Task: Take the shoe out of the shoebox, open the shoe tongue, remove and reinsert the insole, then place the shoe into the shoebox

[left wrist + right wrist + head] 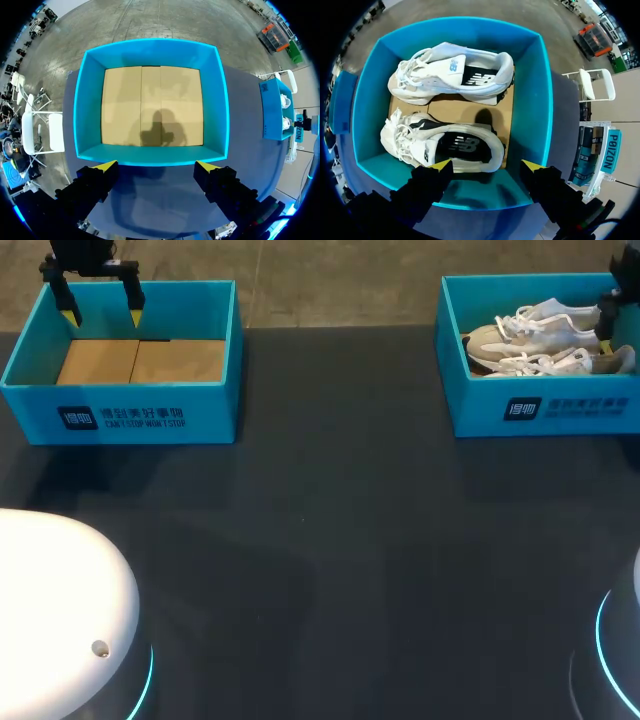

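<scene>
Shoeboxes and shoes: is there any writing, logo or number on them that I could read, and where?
Left shoebox, front wall: a dark square mark and two dark lines of writing, too small and blurred to read.
Right shoebox, front wall: the same print, equally blurred.
Shoes: a logo mark on each black insole and on each shoe's tongue, no readable words.
Numbers: none.

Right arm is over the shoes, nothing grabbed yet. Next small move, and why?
Probably lower the right gripper onto the nearer white-and-beige sneaker in the blue cardboard shoebox and close across its heel collar. Its fingers stand open above that shoe, both sneakers lie in the box, and the left gripper hangs open over the other blue box.
</scene>
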### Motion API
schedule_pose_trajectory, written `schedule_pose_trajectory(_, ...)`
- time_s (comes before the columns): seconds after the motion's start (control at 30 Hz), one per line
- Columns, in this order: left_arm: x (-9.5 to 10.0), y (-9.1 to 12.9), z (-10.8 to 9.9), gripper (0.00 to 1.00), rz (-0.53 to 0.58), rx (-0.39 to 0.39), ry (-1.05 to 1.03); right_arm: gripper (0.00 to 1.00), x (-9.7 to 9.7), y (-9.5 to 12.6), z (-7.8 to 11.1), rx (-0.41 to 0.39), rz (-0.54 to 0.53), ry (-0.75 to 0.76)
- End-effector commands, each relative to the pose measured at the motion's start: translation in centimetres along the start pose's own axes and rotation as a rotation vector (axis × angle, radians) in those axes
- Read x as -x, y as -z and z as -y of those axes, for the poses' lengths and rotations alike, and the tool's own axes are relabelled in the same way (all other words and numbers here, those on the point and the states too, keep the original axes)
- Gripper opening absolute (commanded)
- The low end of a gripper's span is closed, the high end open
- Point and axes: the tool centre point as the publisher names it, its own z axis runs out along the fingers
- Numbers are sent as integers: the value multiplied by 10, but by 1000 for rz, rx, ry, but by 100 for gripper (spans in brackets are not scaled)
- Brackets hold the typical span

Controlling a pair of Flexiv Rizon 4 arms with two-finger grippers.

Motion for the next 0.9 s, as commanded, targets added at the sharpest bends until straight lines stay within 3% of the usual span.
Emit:
schedule_pose_trajectory(0.03,0,0,0,100,1,0,0,82,3,-6,-10,-20,-4,10)
schedule_pose_trajectory(0.17,0,0,0,100,1,0,0,71,5,-14,-12,-32,3,24)
schedule_pose_trajectory(0.3,0,0,0,100,1,0,0,80,11,-20,-12,-42,2,19)
schedule_pose_trajectory(0.5,0,0,0,100,1,0,0,77,20,-31,-13,-55,-2,19)
schedule_pose_trajectory(0.6,0,0,0,100,1,0,0,66,23,-35,-12,-62,-5,20)
schedule_pose_trajectory(0.9,0,0,0,100,1,0,0,69,25,-50,-8,-90,-14,34)
